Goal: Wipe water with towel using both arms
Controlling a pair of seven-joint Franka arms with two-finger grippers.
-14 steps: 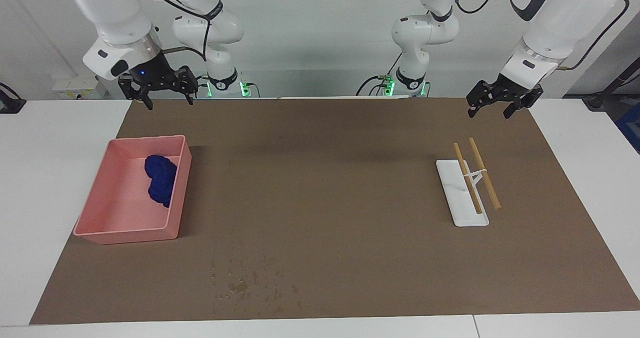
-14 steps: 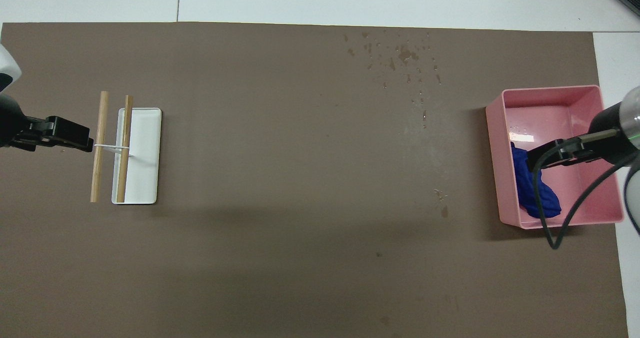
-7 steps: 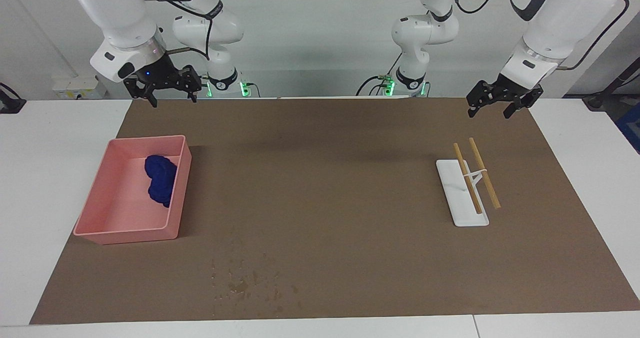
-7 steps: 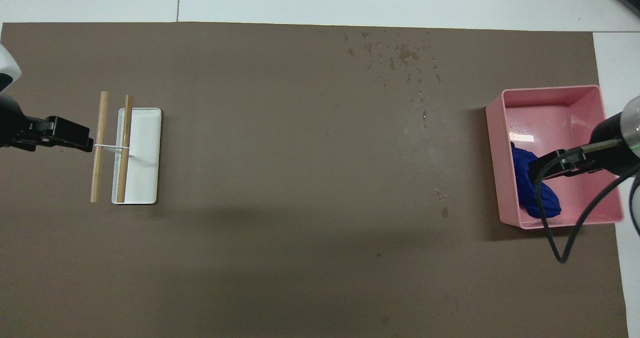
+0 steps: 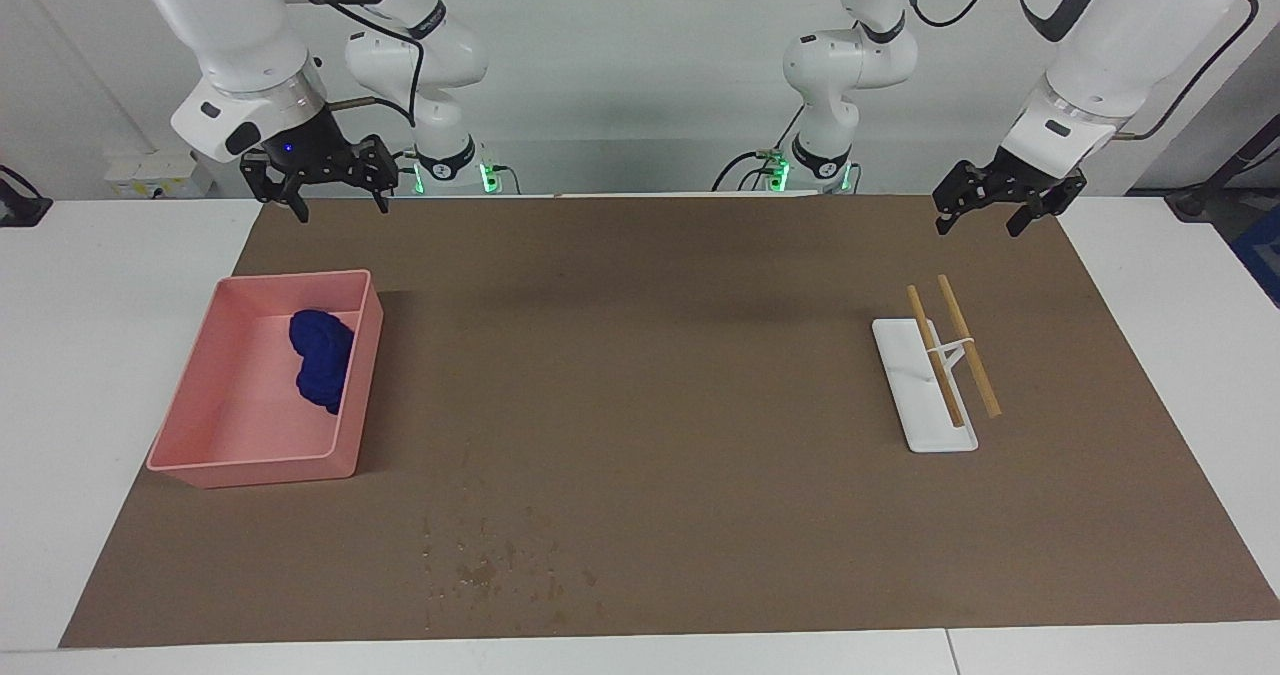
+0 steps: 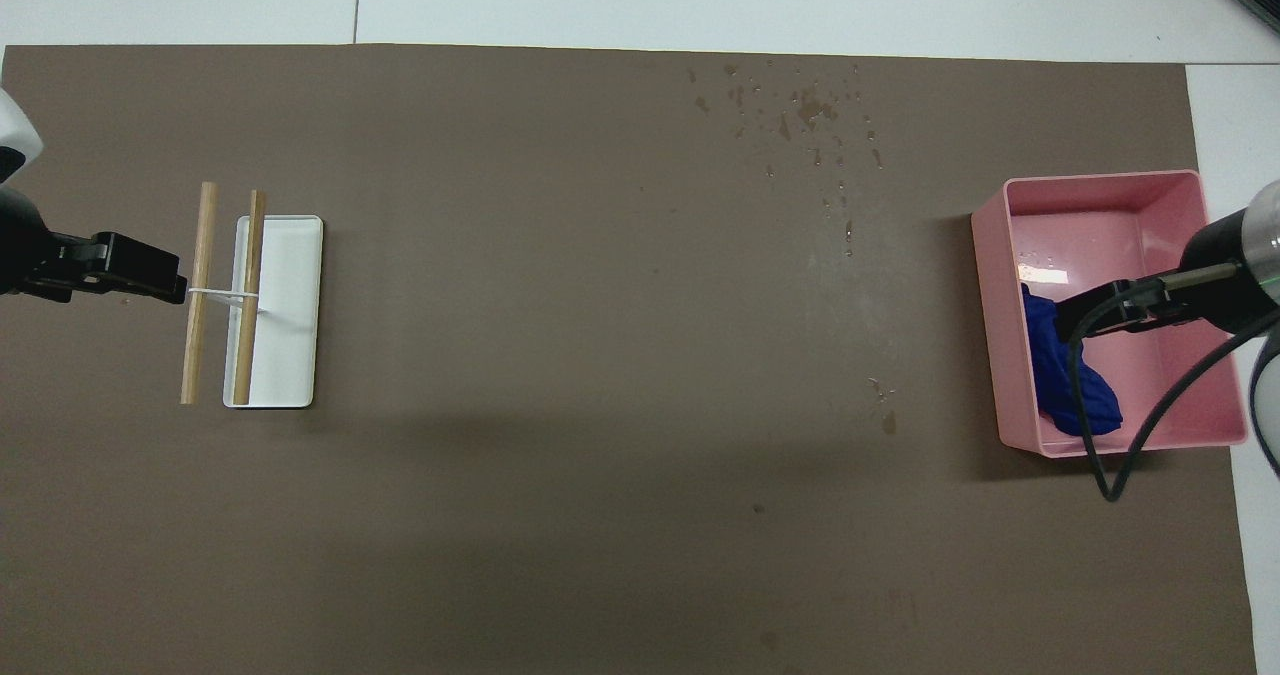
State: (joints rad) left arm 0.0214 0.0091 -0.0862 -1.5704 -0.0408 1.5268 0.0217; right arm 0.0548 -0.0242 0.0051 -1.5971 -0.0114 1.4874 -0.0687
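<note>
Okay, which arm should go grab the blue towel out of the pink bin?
Right. The right claw hangs open, raised at the same end of the table as the pink bin holding the towel. The left claw, also open, waits by the white tray at the table's left-arm end.

A white table (image 5: 120, 285) carries a brown mat (image 5: 650, 375). Below the right gripper (image 5: 335, 200) a pink bin (image 5: 190, 460) sits on it; under the left gripper (image 5: 985, 217), a white tray (image 5: 905, 380). Water droplets (image 5: 500, 560) speckle the mat, well apart from both.
</note>
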